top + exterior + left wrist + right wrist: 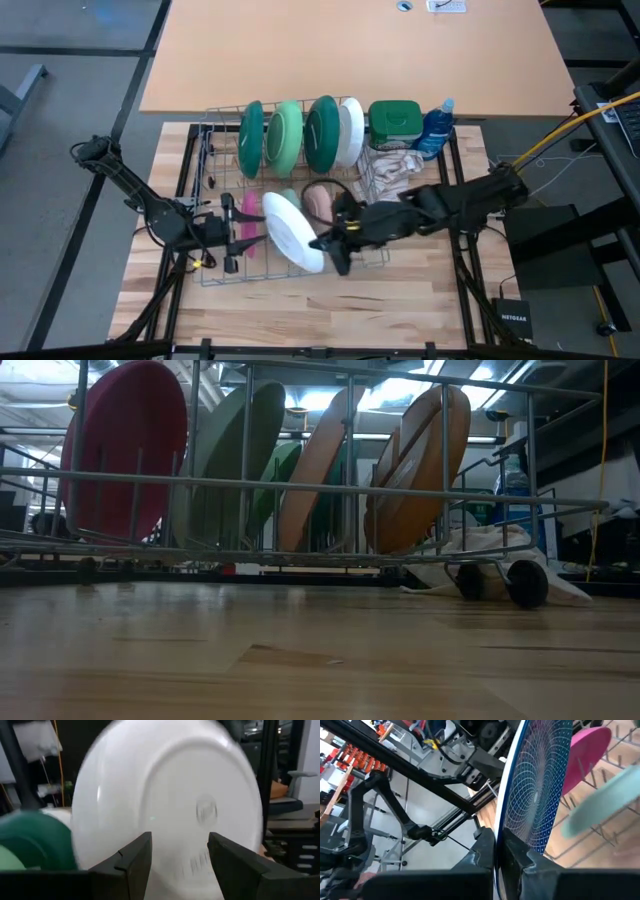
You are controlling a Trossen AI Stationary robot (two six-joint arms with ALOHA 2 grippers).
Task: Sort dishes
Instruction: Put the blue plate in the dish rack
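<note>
White round plate (pixel 293 232) with a blue patterned face is held tilted in the air above the front row of the wire dish rack (pixel 215 125), around 6 o'clock of table centre over the light wooden table (pixel 400 300); right gripper (pixel 330 243) pinches its rim, fingers pressed together on the edge, seen up close in the right wrist view (pixel 532 795). Left gripper (pixel 228 235) sits at the rack's 9 o'clock side with fingers spread, not holding anything, facing the plate's white underside (pixel 170 805). Small pink round plate (pixel 248 225) stands just beside the left gripper. Back row at 12 o'clock holds upright a dark green plate (pixel 250 138), light green plate (pixel 284 136), another dark green plate (pixel 322 132) and a white plate (pixel 351 131). Green square-lidded tub (pixel 394 120), blue bottle (pixel 436 128) and beige cloth (pixel 392 168) lie toward 2 o'clock.
</note>
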